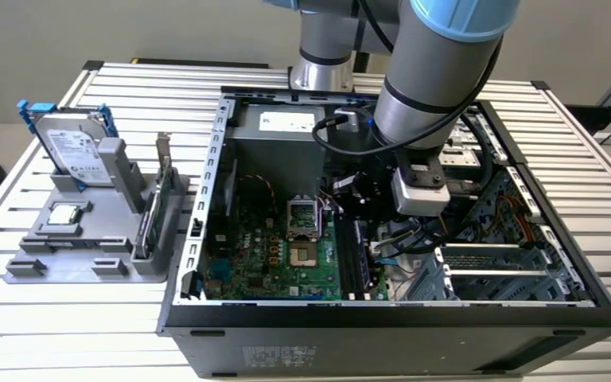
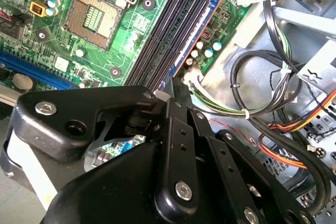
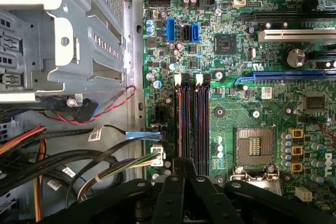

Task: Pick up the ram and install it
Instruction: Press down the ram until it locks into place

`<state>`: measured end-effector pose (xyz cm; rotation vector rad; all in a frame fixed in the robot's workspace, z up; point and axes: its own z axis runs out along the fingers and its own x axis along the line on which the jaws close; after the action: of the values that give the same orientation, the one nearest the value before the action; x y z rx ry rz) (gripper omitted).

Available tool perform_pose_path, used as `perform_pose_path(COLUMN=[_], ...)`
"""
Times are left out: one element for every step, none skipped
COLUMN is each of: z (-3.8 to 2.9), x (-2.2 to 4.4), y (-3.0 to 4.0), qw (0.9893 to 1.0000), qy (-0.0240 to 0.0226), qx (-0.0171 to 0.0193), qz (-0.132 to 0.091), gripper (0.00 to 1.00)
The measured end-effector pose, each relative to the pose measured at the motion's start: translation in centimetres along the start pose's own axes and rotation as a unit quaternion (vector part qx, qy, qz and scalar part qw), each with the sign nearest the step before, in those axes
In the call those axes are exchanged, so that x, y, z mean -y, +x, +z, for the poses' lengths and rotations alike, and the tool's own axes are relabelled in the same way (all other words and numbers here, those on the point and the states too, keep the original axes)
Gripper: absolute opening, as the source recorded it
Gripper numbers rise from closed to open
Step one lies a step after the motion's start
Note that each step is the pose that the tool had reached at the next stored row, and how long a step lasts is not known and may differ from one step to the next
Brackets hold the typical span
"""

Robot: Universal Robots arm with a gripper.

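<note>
Closed gripper [image 3: 184, 167] over the ram [image 3: 181, 129] in an open computer case [image 1: 391, 322].

Reached down into the case with the arm [image 1: 433, 87] in the exterior view, well apart from the grey fixture [image 1: 83, 267] and its hard drive [image 1: 72, 147] on the exterior view's left. Showed the ram [image 2: 197, 40] standing on edge in the outermost memory slot of the green motherboard [image 3: 252, 77], near the empty CPU socket [image 3: 253, 142]. Held the black fingers [image 2: 178, 90] drawn together, with no gap seen between them, at one end of the slots in both wrist views; could not tell whether they touched the ram.
</note>
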<state>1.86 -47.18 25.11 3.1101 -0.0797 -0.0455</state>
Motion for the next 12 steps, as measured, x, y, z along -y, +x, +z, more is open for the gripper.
perform_pose_path(z=[0.00, 0.00, 0.00, 0.00, 0.00, 0.00, 0.00, 0.01, 0.00, 0.00, 0.00, 0.00], x=[0.00, 0.00, 0.00, 0.00, 0.00, -0.01, 0.00, 0.01, 0.01, 0.03, 0.04, 0.06], y=[0.00, 0.00, 0.00, 0.00, 0.00, 0.01, 0.01, 0.00, 0.00, 0.00, 0.00, 0.00], qw=[1.0000, 1.0000, 1.0000, 1.0000, 1.0000, 0.9999, 0.9999, 0.9998, 0.9997, 0.9996, 0.9994, 0.9992], qy=[0.0000, -0.0001, -0.0001, -0.0002, -0.0003, -0.0003, -0.0004, -0.0005, -0.0007, -0.0008, -0.0010, -0.0011], qx=[0.0000, -0.0001, -0.0001, -0.0002, -0.0002, -0.0003, -0.0005, -0.0006, -0.0007, -0.0009, -0.0011, -0.0013], qz=[-0.001, -0.002, -0.004, -0.006, -0.008, -0.012, -0.015, -0.019, -0.024, -0.029, -0.035, -0.041], gripper=[0.00, 0.00, 0.00, 0.00, 0.00, 0.00, 0.00, 0.00, 0.00, 0.00, 0.00, 0.00])
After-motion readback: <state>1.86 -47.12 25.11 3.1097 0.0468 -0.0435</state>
